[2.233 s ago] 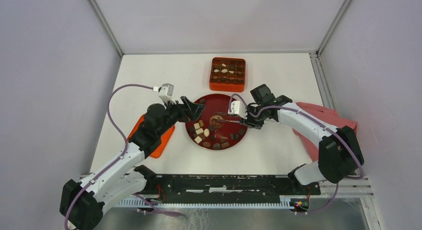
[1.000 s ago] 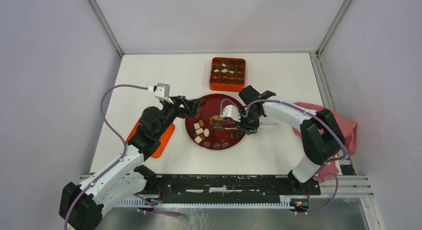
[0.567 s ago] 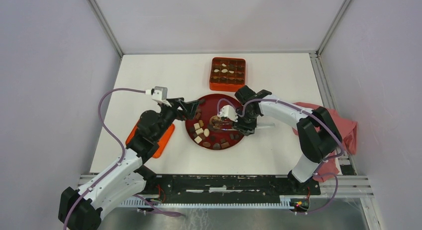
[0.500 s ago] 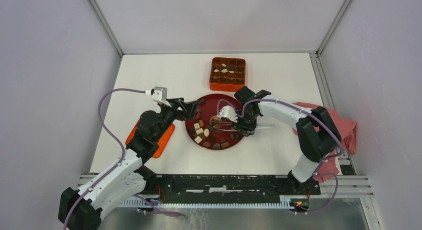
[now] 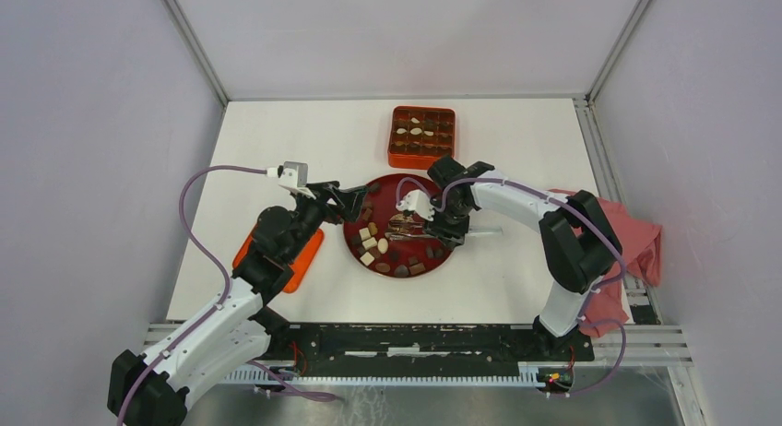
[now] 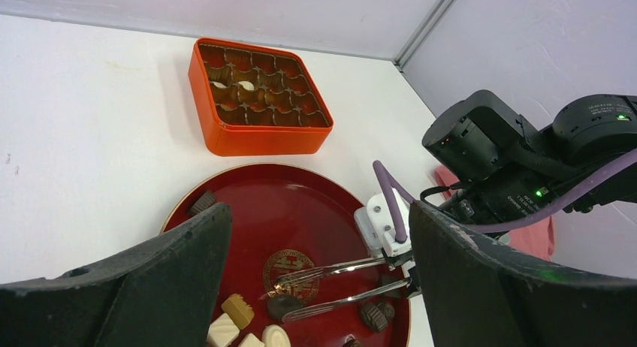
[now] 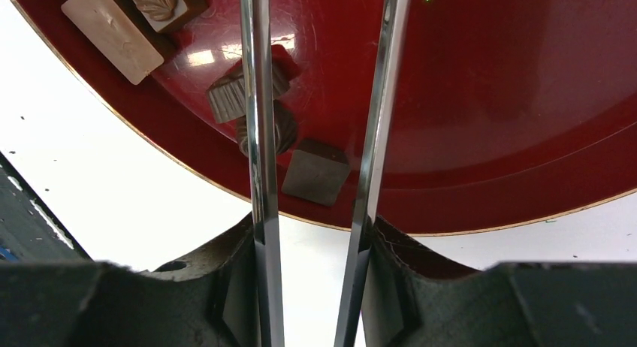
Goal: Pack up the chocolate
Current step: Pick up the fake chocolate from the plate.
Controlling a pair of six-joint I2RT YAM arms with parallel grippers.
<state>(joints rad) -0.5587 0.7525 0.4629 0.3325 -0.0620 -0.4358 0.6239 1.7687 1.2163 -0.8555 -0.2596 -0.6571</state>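
Top external view: an orange box (image 5: 422, 136) is set at upper centre. Several compartments are filled; the rest cannot be judged. On the red plate (image 5: 387, 194) at centre, many pieces of chocolate (image 5: 373, 244) lie loose, so packing is judged partly done.

Left wrist view: the left gripper (image 6: 319, 215) is held spread wide above the plate, nothing pinched.

Right wrist view: the right gripper (image 7: 312, 249) is clamped on metal tweezers (image 7: 255, 137). The prongs are parted over dark pieces at frame centre, none yet gripped.

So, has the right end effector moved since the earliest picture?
Yes. The right end effector, holding tweezers, has shifted left, farther in over the red plate, toward its centre.
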